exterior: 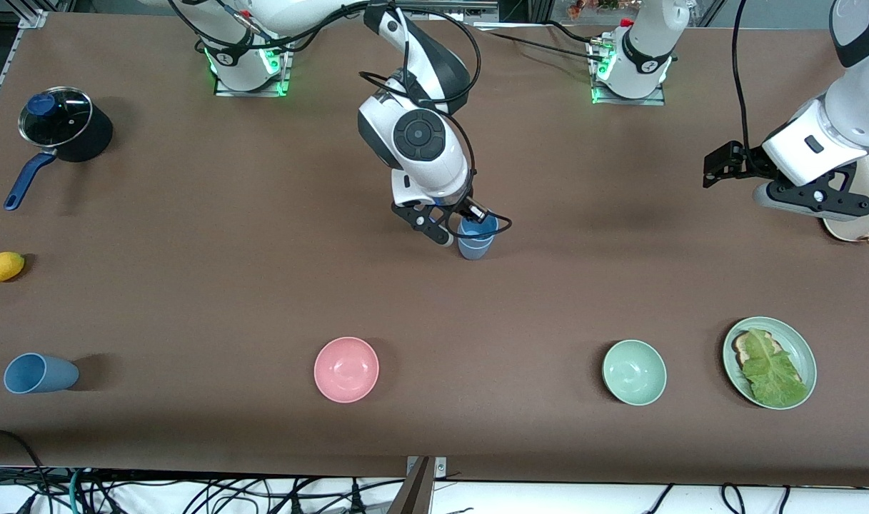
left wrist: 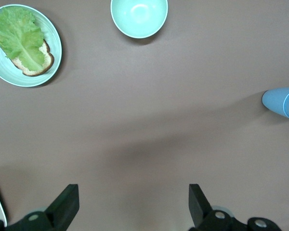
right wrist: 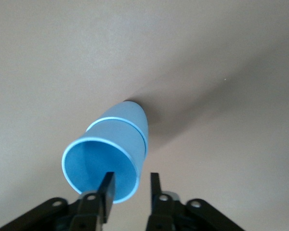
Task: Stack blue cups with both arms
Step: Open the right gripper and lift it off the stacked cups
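Near the front edge, a spare grey-blue cup (exterior: 39, 373) lies tipped over. Mid-table, the right gripper (right wrist: 130, 188) straddles the stacked sky-blue cups' (exterior: 475, 239) rim, fingers maybe just loosening; lift straight up. The left gripper (left wrist: 134, 206) waits wide open and empty.

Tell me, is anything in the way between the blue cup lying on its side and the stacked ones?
Nothing visible does. Only bare table lies between the tipped blue cup and the stacked cups at the right pincer; the pink bowl sits nearer the camera, off that line.
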`<state>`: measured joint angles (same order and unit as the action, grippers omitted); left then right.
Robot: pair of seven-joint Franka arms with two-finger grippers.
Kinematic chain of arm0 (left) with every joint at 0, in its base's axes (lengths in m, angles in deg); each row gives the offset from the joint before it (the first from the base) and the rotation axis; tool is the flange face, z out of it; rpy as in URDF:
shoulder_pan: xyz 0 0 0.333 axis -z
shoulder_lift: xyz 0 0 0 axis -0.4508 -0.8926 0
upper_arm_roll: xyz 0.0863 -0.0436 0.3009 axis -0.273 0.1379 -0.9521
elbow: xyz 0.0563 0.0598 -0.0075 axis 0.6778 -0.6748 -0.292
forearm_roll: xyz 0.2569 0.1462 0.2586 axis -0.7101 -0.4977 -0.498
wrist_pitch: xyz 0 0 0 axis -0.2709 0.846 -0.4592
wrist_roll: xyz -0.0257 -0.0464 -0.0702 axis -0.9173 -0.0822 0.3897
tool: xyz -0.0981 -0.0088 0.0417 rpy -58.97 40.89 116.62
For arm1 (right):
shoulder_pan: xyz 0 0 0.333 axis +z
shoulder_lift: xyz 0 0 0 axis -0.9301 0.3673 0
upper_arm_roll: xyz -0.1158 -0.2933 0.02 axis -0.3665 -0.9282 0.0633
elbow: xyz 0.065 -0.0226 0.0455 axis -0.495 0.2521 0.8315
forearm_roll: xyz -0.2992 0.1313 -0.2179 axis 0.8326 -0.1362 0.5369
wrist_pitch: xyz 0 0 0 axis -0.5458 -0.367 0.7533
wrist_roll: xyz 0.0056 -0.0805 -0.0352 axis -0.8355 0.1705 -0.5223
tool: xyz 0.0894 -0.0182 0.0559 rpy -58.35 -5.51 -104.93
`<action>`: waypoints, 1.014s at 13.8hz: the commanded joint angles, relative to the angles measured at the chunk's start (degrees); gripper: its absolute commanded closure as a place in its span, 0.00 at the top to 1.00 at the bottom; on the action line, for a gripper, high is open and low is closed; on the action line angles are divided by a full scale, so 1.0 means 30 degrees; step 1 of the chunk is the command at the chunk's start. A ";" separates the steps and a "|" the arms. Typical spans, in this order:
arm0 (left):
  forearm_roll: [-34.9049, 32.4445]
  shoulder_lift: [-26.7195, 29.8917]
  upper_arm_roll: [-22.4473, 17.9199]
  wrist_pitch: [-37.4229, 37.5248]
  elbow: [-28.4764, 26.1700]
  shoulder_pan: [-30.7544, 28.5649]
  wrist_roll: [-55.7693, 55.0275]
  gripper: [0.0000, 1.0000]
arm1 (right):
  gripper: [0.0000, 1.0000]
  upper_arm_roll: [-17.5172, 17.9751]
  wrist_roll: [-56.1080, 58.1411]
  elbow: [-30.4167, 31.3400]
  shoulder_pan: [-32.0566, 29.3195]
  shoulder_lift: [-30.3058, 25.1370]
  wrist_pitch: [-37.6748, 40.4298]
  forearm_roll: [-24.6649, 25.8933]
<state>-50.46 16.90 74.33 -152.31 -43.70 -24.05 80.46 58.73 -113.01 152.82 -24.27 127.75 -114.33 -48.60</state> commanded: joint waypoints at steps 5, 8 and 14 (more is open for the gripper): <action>-0.0280 -0.0048 0.0084 0.0115 0.0650 -0.0007 0.0248 1.00 | 1.00 -0.0154 0.2190 -0.0745 -0.1744 -0.0986 0.2514 -0.0327; -0.0280 -0.0048 0.0143 0.0115 0.0679 -0.0006 0.0218 1.00 | 1.00 -0.0212 0.5938 -0.0716 -0.3386 -0.2187 0.6034 -0.0357; -0.0280 -0.0048 0.0143 0.0144 0.0709 -0.0006 0.0130 1.00 | 1.00 -0.2489 1.2262 0.0364 -0.4913 -0.3857 0.9557 -0.0298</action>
<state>-50.50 16.90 74.53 -152.36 -42.67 -24.05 80.53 54.60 -83.23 150.61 -38.96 119.03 -87.30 -48.72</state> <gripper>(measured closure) 0.000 0.000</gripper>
